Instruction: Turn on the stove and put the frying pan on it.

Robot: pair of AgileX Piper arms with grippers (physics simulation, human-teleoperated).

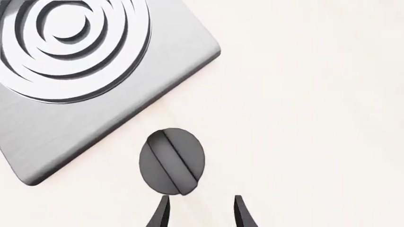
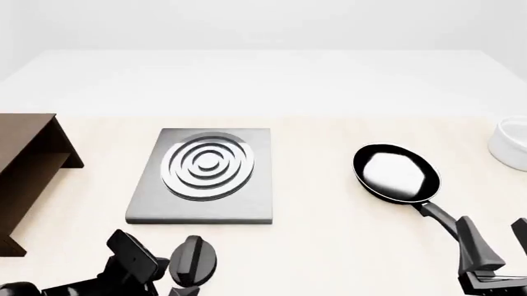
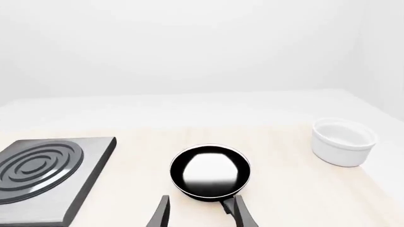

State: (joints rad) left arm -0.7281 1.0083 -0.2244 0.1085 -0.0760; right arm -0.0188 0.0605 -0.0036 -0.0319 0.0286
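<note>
The pale beige tabletop (image 2: 329, 246) carries everything, and at its left edge stands a brown wooden shelf (image 2: 29, 166), the bulkiest thing on it. Left of the middle lies the stove (image 2: 206, 203), a flat grey metallic rectangular slab with silver concentric burner rings, its long sides running toward the far edge. Right of the middle, well apart from the slab, sits the frying pan (image 2: 395, 172), round and black with a glossy inside, its long black handle (image 2: 436, 214) slanting toward the near right corner. A white round bowl (image 2: 512, 145) stands at the right edge, beyond the pan.

The left gripper (image 1: 200, 210) hangs over the near edge, its two dark fingers parted and empty. The right gripper (image 3: 200, 213) is low at the near right corner, jaws likewise spread with nothing gripped; in the right wrist view one finger (image 3: 241, 213) overlaps the pan's handle, but whether they touch cannot be told.

Smallest is the stove's separate black oval knob (image 1: 171, 161), lying on the tabletop just beside the slab's near edge, apart from it. In the left wrist view it lies just ahead of the left fingertips, not between them
</note>
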